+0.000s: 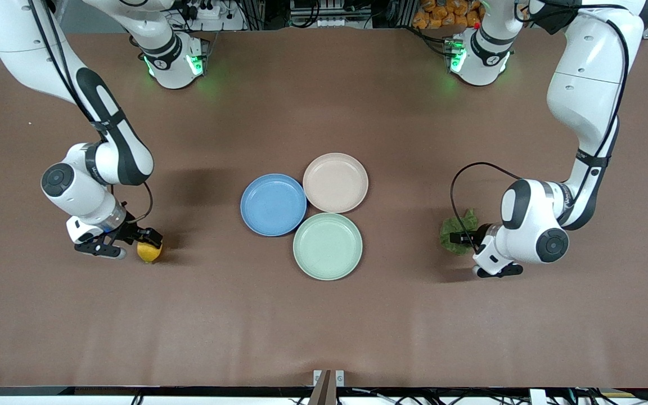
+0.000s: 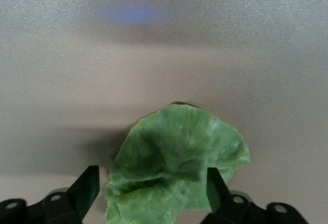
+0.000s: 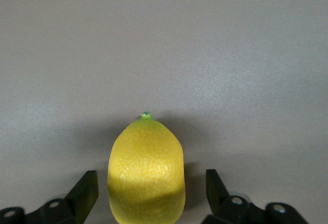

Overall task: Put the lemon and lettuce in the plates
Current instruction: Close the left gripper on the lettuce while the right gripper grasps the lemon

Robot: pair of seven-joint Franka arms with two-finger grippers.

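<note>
Working from the big brown table (image 1: 324,326) inward, you've got both arms low at its two ends and three plates clustered mid-table: the blue plate (image 1: 273,204), the beige-pink plate (image 1: 336,183) just beside it, and the mint-green plate (image 1: 328,246) nearest the front camera, which isn't one of yours. Over at the left arm's end, your left gripper (image 1: 460,236) straddles the lettuce (image 2: 177,165), which lies on the table; its fingers (image 2: 86,189) stand apart with the leaf between them, one pad already at the ruffled edge, so nothing is pinched yet. Close gently there and gather the bunched middle, not a thin frill that may tear or slip. At the right arm's end, your right gripper (image 1: 135,239) sits with its fingertips (image 3: 84,190) spread either side of the lemon (image 3: 146,170), gaps showing on both flanks, fruit on the table. Squeeze across the widest part, squarely, because that rounded skin looks likely to squirt out of an off-centre grip.
</note>
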